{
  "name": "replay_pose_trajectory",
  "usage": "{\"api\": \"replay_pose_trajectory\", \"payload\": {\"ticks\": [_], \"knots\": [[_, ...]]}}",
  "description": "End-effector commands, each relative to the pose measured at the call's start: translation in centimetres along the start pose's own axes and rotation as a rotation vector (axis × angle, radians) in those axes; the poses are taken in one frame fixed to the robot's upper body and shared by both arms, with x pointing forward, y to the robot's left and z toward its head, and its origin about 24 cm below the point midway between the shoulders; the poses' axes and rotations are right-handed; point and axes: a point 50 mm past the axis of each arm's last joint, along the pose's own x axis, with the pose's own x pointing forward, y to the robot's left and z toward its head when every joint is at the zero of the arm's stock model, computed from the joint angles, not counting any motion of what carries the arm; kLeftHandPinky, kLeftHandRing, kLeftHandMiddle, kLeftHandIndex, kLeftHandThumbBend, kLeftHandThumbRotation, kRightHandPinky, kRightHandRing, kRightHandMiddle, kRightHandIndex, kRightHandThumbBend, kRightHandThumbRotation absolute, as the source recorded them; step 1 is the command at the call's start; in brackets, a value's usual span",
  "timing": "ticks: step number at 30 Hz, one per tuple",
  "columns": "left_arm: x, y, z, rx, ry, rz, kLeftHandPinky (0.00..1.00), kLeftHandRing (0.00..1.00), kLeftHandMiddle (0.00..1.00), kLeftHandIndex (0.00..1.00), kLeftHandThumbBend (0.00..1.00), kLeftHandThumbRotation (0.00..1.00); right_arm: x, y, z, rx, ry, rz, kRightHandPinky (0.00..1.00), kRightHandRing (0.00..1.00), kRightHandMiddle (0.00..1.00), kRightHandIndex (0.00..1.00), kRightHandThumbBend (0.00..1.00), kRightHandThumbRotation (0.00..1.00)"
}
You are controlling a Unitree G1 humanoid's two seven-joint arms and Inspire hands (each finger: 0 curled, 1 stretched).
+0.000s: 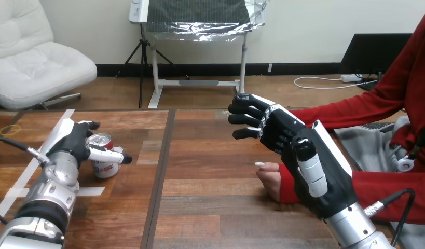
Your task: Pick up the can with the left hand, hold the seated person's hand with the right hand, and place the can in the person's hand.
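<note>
**At far left, hand around can; at right, hand open over person's fist**

On the wooden table (pixel 210 207), near its left side, a small can (pixel 103 168) stands upright, its long axis vertical and its silver top facing up. The robot's left hand (pixel 74 142) comes in from the lower left and reaches around the can from that side: the fingers curl behind it and the thumb crosses its front, over the label. The can's base appears to rest on the table, and it looks not yet gripped or lifted.

Well apart from it, right of the table's middle, the person's hand (pixel 270 180) lies on the wood as a loose fist, knuckles toward the can, its red sleeve running off to the right. The robot's right hand (pixel 288 140) hangs raised just above and beside that fist and wrist. Its fingers are spread, nearly straight and pointing left, and it holds nothing. No finger is curled round the person's hand; whether the 2 touch cannot be told.

The can lies far to the left of the person's hand, with bare table between. Judging from this, the left hand must carry the can rightward across that gap, and the right hand is the nearer 1 to steady the fist, which would need to open first.
</note>
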Motion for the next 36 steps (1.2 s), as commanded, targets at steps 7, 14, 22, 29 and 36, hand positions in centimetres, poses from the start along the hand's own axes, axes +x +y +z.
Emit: {"api": "replay_pose_trajectory", "payload": {"ticks": [7, 14, 22, 29, 36], "knots": [[0.42, 2.87, 3.00, -0.013, -0.077, 0.059, 0.71, 0.85, 0.88, 0.86, 0.84, 0.16, 0.66, -0.48, 1.69, -0.049, -0.089, -0.007, 0.73, 0.81, 0.82, 0.82, 0.87, 1.00], [0.41, 2.88, 3.15, -0.014, -0.084, 0.060, 0.66, 0.79, 0.84, 0.84, 0.82, 0.15, 0.66, -0.49, 1.75, -0.048, -0.090, -0.002, 0.73, 0.81, 0.83, 0.83, 0.87, 1.00], [0.40, 2.86, 3.28, -0.012, -0.092, 0.062, 0.61, 0.73, 0.79, 0.80, 0.82, 0.13, 0.74, -0.50, 1.80, -0.042, -0.098, 0.000, 0.73, 0.81, 0.83, 0.83, 0.87, 1.00], [0.39, 2.83, 3.34, -0.012, -0.095, 0.064, 0.59, 0.69, 0.76, 0.78, 0.82, 0.05, 0.77, -0.46, 1.86, -0.045, -0.096, -0.005, 0.73, 0.81, 0.83, 0.83, 0.88, 1.00], [0.39, 2.80, 3.27, -0.002, -0.094, 0.065, 0.59, 0.69, 0.75, 0.76, 0.82, 0.01, 0.81, -0.47, 1.88, -0.043, -0.099, -0.003, 0.73, 0.81, 0.83, 0.83, 0.88, 1.00]]}}
